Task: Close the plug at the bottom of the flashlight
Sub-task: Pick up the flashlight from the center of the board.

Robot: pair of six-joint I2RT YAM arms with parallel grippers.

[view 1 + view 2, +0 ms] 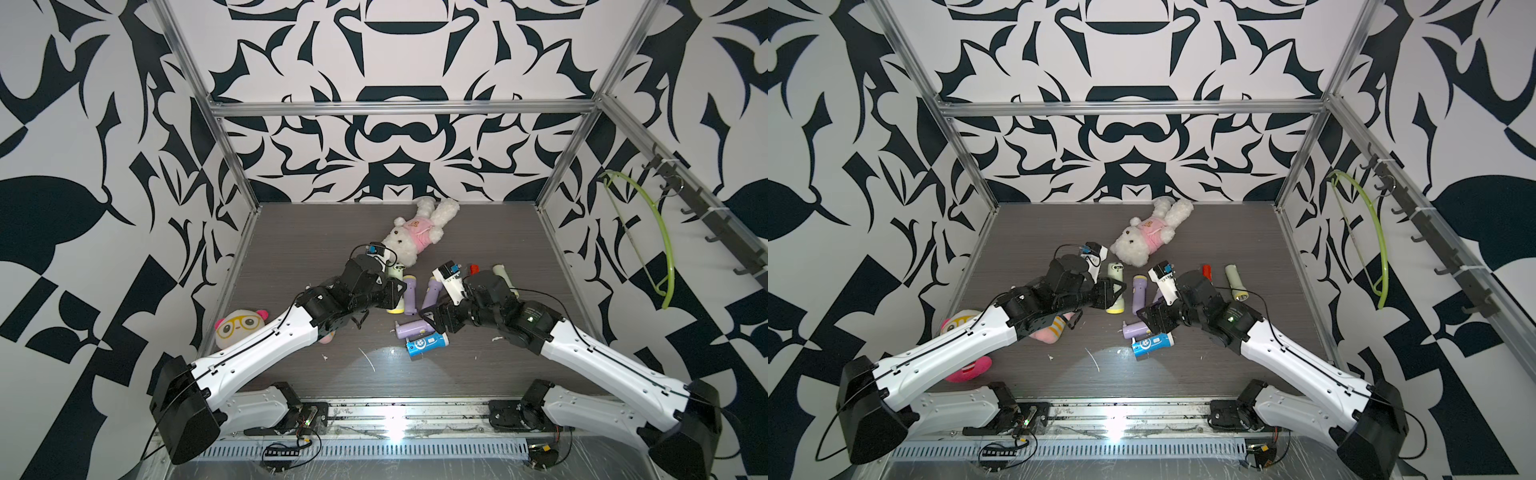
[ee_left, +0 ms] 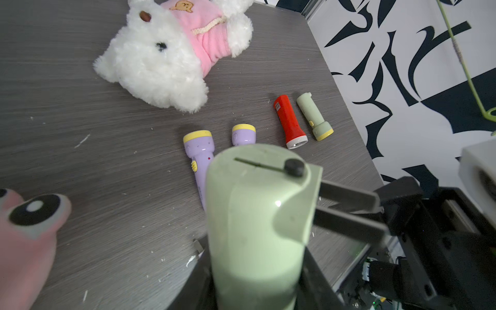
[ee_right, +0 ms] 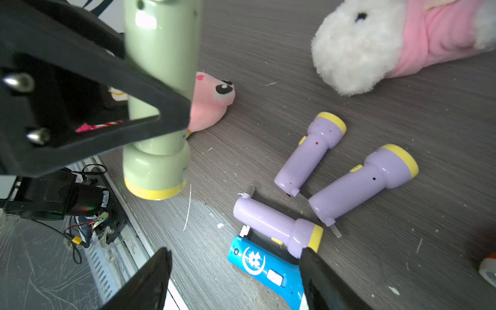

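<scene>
The left fingers clamp the pale green flashlight, lifted off the desk, base toward the white bear. The right fingers stand apart, empty, above the blue flashlight.

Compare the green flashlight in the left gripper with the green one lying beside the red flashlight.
The held green flashlight is clamped around its body by the left gripper; the other green flashlight lies on the table. The held one sits left of the purple flashlights; the other lies right of the red flashlight. Both are pale green with yellow head rims.
</scene>
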